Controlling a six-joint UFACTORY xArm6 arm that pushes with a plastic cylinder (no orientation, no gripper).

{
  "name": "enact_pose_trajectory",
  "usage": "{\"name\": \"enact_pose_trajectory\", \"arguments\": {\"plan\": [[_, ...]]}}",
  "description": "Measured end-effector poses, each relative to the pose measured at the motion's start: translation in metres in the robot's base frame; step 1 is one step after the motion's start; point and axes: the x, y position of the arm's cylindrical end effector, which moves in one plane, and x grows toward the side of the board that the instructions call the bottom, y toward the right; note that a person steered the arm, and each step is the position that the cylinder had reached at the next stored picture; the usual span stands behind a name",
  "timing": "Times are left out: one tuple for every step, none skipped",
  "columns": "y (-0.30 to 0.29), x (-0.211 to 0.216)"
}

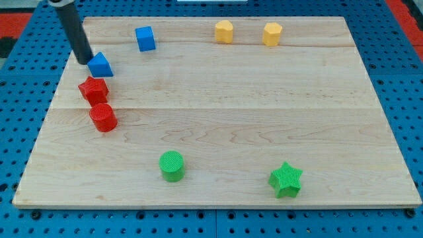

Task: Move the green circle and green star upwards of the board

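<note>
Green circle (172,165), green star (285,179) far below my tip (83,61)

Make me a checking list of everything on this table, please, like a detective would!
Surface: wooden board, flat, lying on a blue pegboard.
Job's things: green circle and green star, both apart near the view's bottom edge.
Clutter: blue triangle-like block, red star and red circle clustered at the view's left; blue cube and two yellow blocks along the view's top.
Grippers: none; my tip sits just left of the blue triangle-like block, far from both green blocks.
Cables: nothing seen.
Surroundings: red patches at the top corners.
</note>
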Motion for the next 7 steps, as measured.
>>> {"name": "enact_pose_trajectory", "arguments": {"plan": [[-0.018, 0.0], [-0.031, 0.004], [-0.045, 0.026], [0.004, 0.09], [-0.003, 0.138], [0.04, 0.23], [0.125, 0.273]]}}
